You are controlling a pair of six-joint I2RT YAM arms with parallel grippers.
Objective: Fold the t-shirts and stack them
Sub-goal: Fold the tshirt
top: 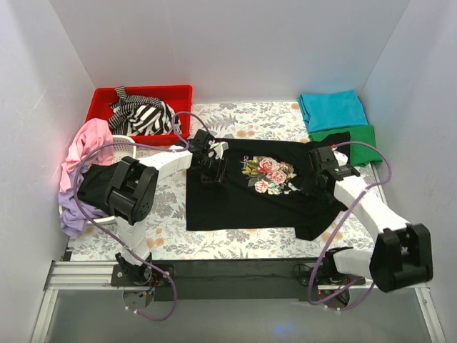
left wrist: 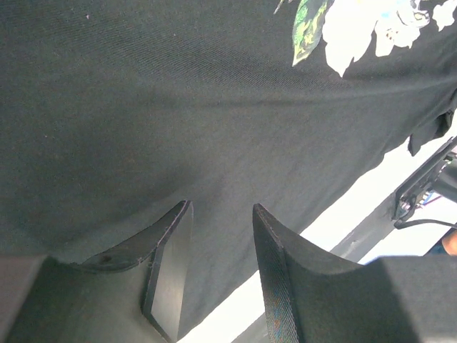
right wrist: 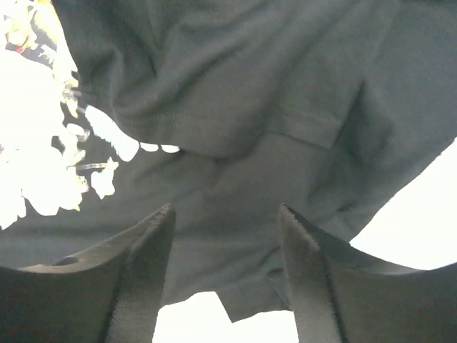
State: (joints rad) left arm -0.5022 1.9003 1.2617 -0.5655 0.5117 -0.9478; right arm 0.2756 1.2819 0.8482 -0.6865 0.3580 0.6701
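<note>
A black t-shirt [top: 235,204] with a pink-rose print [top: 269,174] lies spread flat in the middle of the table. My left gripper [top: 211,168] hangs over its upper left part. In the left wrist view, the left gripper [left wrist: 221,206] is open and the black cloth [left wrist: 178,107] lies flat just beyond the fingers. My right gripper [top: 323,173] is over the shirt's right side, near a bunched sleeve. There too the gripper [right wrist: 227,209] is open over wrinkled black cloth [right wrist: 250,86], with nothing held. Folded teal [top: 332,109] and green [top: 353,137] tees lie at the back right.
A red bin [top: 103,100] at the back left holds a black-and-white striped tee [top: 146,114]. Pink [top: 89,143] and lilac [top: 71,214] tees hang over a white basket [top: 123,138] at the left edge. White walls enclose the table on three sides.
</note>
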